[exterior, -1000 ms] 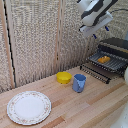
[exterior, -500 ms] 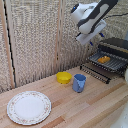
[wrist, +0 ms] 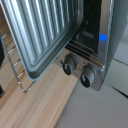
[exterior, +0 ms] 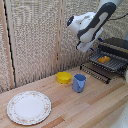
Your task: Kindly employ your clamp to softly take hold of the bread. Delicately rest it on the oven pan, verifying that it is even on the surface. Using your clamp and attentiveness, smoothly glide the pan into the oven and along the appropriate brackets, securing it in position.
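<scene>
Starting at the exterior view's left, a patterned plate lies on the wooden table, then a yellow bowl just beside a blue cup. Farther right the clamp hangs above the table, its jaws too blurred to judge, near the oven, where the small orange-brown bread rests on the barred oven pan. Only the wrist view shows the pan's ribbed surface close up and two round knobs.

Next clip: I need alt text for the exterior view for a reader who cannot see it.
A white robot arm hangs above a wooden table beside a dark toaster oven, where a small orange-brown bread lies on the wire oven pan. Nearer the camera are a yellow bowl, a blue cup and a patterned plate.
</scene>
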Controlling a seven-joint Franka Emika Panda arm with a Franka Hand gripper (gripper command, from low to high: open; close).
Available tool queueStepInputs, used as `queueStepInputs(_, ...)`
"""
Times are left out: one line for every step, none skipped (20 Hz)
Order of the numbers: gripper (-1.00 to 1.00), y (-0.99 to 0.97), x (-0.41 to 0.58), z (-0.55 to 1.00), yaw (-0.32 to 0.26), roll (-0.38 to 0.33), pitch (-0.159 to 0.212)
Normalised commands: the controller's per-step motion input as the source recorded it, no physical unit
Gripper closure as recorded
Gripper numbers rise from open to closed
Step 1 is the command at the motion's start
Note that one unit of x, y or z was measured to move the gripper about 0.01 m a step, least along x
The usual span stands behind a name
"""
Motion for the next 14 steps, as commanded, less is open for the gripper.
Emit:
queueStepInputs(-1.0,0.0,-0.063,-0.29,0.258,-0.273,0.154)
queueStepInputs(-1.0,0.0,-0.003,-0.33,0.28,-0.251,0.14)
queueStepInputs(-1.0,0.0,0.0,-0.35,0.289,-0.239,0.132)
queueStepInputs(-1.0,-0.01,0.0,-0.39,0.304,-0.224,0.119)
queueStepInputs(-1.0,0.0,0.0,-0.41,0.309,-0.214,0.115)
queueStepInputs(-1.0,0.0,0.0,-0.43,0.316,-0.196,0.108)
queueStepInputs(-1.0,0.0,0.0,-0.44,0.321,-0.189,0.102)
queueStepInputs(-1.0,0.0,0.0,-0.44,0.321,-0.185,0.099)
queueStepInputs(-1.0,0.0,0.006,-0.43,0.319,-0.182,0.096)
queueStepInputs(-1.0,0.0,0.049,-0.44,0.315,-0.181,0.089)
queueStepInputs(-1.0,0.0,0.071,-0.41,0.299,-0.192,0.091)
queueStepInputs(-1.0,0.0,0.049,-0.37,0.282,-0.213,0.1)
queueStepInputs(-1.0,0.0,0.026,-0.34,0.242,-0.25,0.108)
queueStepInputs(-1.0,0.03,0.017,-0.32,0.205,-0.281,0.108)
